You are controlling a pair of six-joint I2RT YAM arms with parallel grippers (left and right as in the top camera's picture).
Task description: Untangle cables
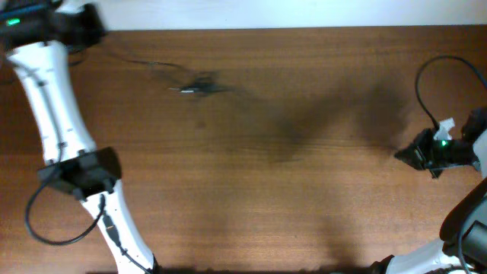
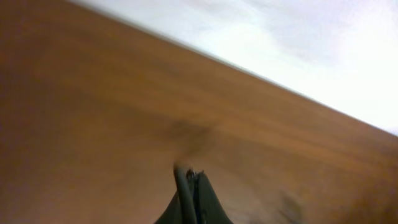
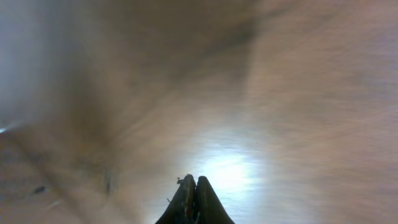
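Observation:
The cables (image 1: 199, 84) show in the overhead view as a small dark blurred bundle on the wooden table at the back left, with a thin strand (image 1: 141, 62) running from it toward my left gripper (image 1: 97, 32) at the far left corner. In the left wrist view the left jaws (image 2: 190, 175) are pressed together with what looks like a thin dark cord between them. My right gripper (image 1: 405, 154) hangs over the right side of the table, far from the bundle. Its jaws (image 3: 194, 181) are shut with nothing in them.
The table's far edge (image 1: 304, 29) meets a white wall. A thick black robot cable (image 1: 426, 84) loops above the right arm, and another (image 1: 38, 221) loops beside the left arm's base. Both wrist views are blurred.

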